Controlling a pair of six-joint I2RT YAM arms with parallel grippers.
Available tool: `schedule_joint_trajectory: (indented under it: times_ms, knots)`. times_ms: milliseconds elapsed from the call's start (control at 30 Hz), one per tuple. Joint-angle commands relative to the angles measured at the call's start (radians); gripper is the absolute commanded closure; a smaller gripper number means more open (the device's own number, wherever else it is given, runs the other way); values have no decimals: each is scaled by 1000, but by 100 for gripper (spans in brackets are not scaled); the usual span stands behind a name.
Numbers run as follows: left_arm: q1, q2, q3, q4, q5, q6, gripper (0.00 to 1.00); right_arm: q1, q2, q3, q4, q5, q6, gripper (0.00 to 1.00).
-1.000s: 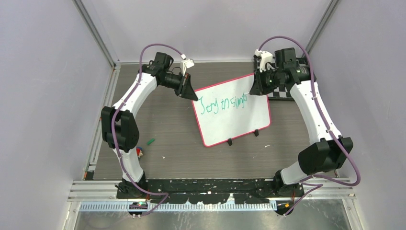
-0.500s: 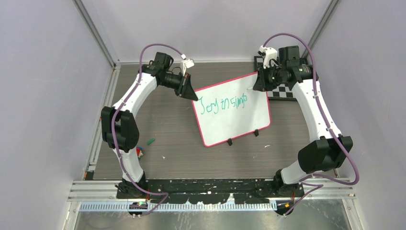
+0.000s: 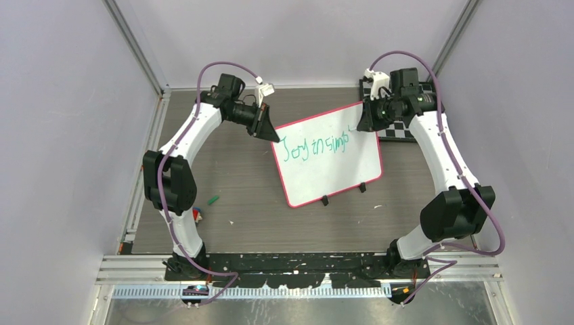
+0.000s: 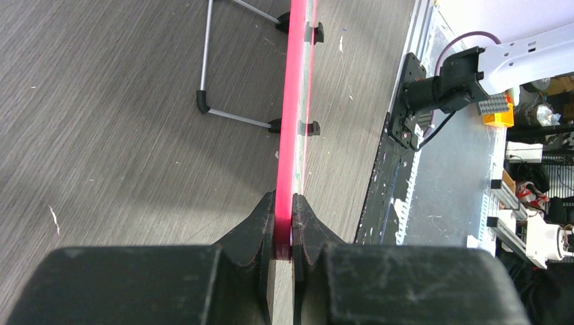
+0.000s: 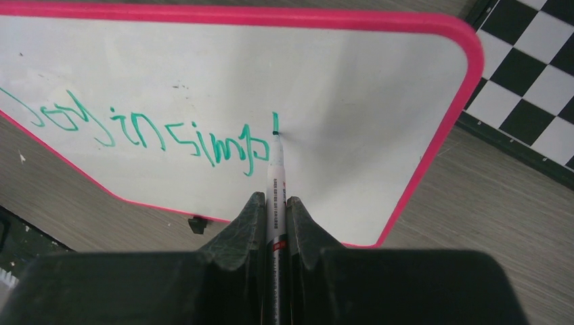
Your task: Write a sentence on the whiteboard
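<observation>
grey table [image 3: 244, 196] below; left gripper [image 4: 284, 206] pinches the whiteboard [image 5: 338, 81] rim, right gripper [image 5: 274, 203] clamps the marker [image 5: 276, 172], tip mid-frame: press lightly, steadily.

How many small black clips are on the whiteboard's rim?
2. One clip sits on the whiteboard's near edge toward the left, the other clip further right. More may hide under the left claw and right claw.

Overhead, two wrist close-ups; common whiteboard [image 3: 332, 169]
</observation>
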Motion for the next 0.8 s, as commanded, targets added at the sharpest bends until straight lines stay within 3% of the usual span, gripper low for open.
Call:
schedule_joint_trajectory:
  times_ms: [0,367,767]
  knots:
    - [-15,-17,-15,16,-52,34,100,0,-29,-50,32,17,-18,100]
    - [-15,-20,-21,21,-54,34,100,0,-63,-111,28,43,-46,100]
    - [-14,-22,-20,18,-52,32,100,-5,-75,-20,-14,71,-65,100]
